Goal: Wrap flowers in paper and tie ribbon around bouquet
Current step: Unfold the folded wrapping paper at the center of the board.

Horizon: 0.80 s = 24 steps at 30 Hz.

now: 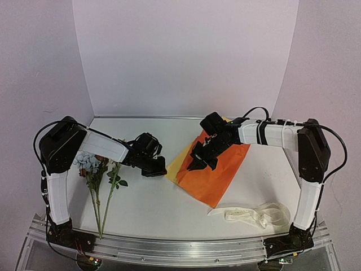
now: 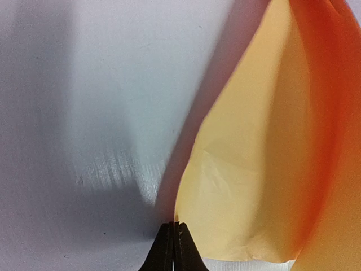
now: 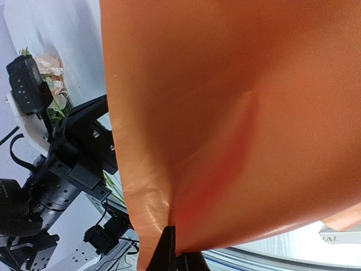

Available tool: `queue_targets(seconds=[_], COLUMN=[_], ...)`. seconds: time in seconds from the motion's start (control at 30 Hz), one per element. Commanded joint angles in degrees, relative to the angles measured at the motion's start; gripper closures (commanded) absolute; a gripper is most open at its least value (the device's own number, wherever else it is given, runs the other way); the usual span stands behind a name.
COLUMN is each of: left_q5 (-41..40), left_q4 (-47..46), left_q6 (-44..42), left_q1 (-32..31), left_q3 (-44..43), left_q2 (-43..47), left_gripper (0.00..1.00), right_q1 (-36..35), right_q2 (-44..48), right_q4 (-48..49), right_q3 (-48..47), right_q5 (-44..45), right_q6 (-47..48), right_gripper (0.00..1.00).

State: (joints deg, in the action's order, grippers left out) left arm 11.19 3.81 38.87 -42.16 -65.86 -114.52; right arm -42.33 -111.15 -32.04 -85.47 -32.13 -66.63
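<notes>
The paper (image 1: 220, 175) is pinched at one edge by the right gripper (image 3: 172, 240) and at its yellow left corner by the left gripper (image 2: 174, 234), both clamped tight on it, probably so it can be lifted and spread, while the flowers (image 1: 97, 169) and ribbon (image 1: 254, 214) are left on the table (image 1: 152, 209), left and front-right.

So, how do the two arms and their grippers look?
Both the left arm and right arm have white boxy link covers and black joints. A thin black cable loops along each. The left gripper and right gripper are black, with slim fingers tapering to points.
</notes>
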Motion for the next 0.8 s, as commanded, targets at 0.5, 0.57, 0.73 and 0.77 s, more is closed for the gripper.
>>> queue_targets(seconds=[0.5,0.57,0.73,0.77], left_q5=[-27.7,-28.5,-29.4,-29.4], left_q4=[16.7,18.2,21.7,22.1], left_q6=[4.1,3.7,2.2,2.1], left_q1=[2.7,2.7,3.2,3.2], left_q3=[7.7,8.1,8.3,8.4], left_q2=[28.6,30.0,31.4,31.7], left_gripper=[1.00,1.00,1.00,1.00], right_q1=[-1.6,-2.0,-4.8,-5.1], right_q2=[27.7,30.5,33.6,33.7], right_q4=[-10.6,-8.6,-6.2,-6.2], right_q3=[24.0,28.9,36.4,37.0], right_q5=[16.6,18.6,21.9,21.9], right_q6=[10.3,8.2,6.6,6.6], right_gripper=[1.00,1.00,0.92,0.88])
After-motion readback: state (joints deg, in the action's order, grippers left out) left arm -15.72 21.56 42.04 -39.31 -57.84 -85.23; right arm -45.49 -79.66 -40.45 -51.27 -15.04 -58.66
